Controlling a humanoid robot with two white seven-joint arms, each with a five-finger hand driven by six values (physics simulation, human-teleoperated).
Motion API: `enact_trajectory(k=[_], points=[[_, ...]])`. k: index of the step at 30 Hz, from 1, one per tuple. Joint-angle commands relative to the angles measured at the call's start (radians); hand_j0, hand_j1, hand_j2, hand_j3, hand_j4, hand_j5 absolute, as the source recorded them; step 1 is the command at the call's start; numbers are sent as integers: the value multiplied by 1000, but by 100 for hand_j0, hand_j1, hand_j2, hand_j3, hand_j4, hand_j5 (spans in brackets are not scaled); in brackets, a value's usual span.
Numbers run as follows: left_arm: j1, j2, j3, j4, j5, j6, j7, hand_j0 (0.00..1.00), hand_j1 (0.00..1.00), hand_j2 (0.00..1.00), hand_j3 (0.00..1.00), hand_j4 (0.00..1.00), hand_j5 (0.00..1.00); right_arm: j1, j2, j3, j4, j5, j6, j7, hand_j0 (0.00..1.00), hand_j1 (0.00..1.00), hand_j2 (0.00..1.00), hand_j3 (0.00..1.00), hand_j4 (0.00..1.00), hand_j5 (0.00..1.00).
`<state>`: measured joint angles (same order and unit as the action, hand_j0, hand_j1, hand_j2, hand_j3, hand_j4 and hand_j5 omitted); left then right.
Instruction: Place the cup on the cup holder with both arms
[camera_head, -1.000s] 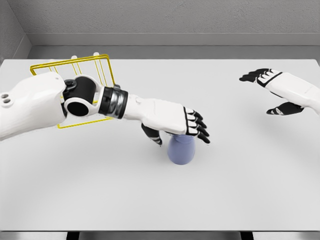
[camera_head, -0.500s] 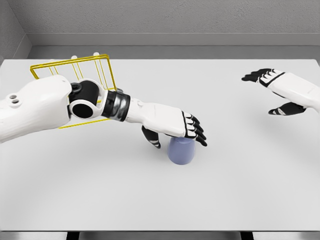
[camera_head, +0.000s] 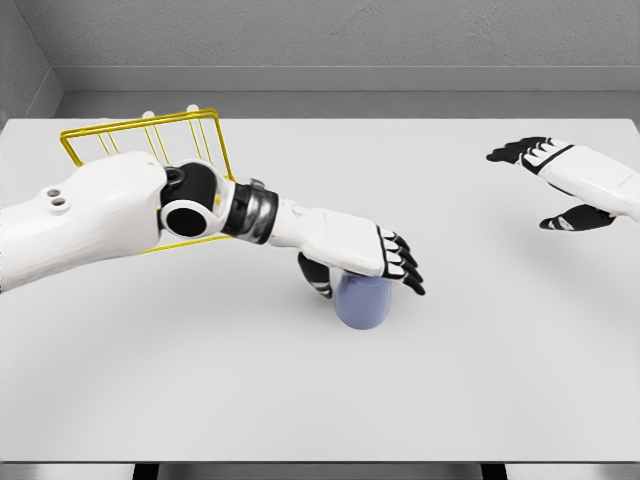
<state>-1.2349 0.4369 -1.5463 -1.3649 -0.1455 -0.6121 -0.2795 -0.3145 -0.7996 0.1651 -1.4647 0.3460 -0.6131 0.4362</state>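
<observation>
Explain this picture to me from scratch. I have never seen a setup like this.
This is a computer simulation, seen from a camera on a humanoid robot's head, looking down at a white table. The two white arms are the robot's own. The left hand, coming in from the left, is draped over the top of a bluish cup standing on the table, thumb on one side and fingers on the other; whether it grips firmly yet is hard to tell. The right hand hangs open at the far right, holding nothing. The yellow wire frame behind the left arm is the cup holder, where the cup belongs.
</observation>
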Motion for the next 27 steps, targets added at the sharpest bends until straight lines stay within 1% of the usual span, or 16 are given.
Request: enact_trajectory(k=[1,9,10,11,13,15,16,18,20,21,23,27], points=[[2,-13,-1,15,6,1,0,100,100,100,100,100,100,5,-1,-1,0,-7,2,-1,100,100,100,100,100,100],[6,-24,-6,24,1,1,0,100,100,100,100,100,100,5,0,-1,-2,-7,2,-1,100,100,100,100,100,100],[9,-26,-17,41,0,1,0,97,97,97,97,97,97,5,-1,-1,-2,-10,2,-1,100,100,100,100,100,100],[11,-27,-18,50,-2,1,-1,95,95,95,95,95,95,5,-1,-1,-2,-21,2,-1,100,100,100,100,100,100],[12,-33,-23,52,-2,1,-1,92,92,92,92,92,92,6,-1,-1,-2,-21,2,-1,100,100,100,100,100,100],[12,-33,-26,53,-3,1,-1,91,91,91,91,91,91,6,-1,-1,-2,-21,2,-1,100,100,100,100,100,100],[12,-33,-26,53,-8,1,-3,87,87,87,87,87,87,6,-1,-1,-2,-21,2,-1,100,100,100,100,100,100],[12,-33,-26,56,-17,1,-23,75,75,75,75,75,75,6,-1,-1,-2,-21,2,-1,100,100,100,100,100,100],[12,-33,-26,56,-17,1,-24,65,65,65,65,65,65,6,-1,-1,-2,-21,2,-1,100,100,100,100,100,100],[12,-33,-26,55,-17,1,-40,61,61,61,61,61,61,6,-1,-1,-2,-21,2,-1,100,100,100,100,100,100],[12,-35,-26,55,-17,1,-56,56,56,56,56,56,56,6,-1,-1,-2,-21,2,-1,100,100,100,100,100,100],[15,-33,-28,55,-17,1,-58,55,55,55,55,55,55,6,-1,-1,-2,-21,2,-1,100,100,100,100,100,100]])
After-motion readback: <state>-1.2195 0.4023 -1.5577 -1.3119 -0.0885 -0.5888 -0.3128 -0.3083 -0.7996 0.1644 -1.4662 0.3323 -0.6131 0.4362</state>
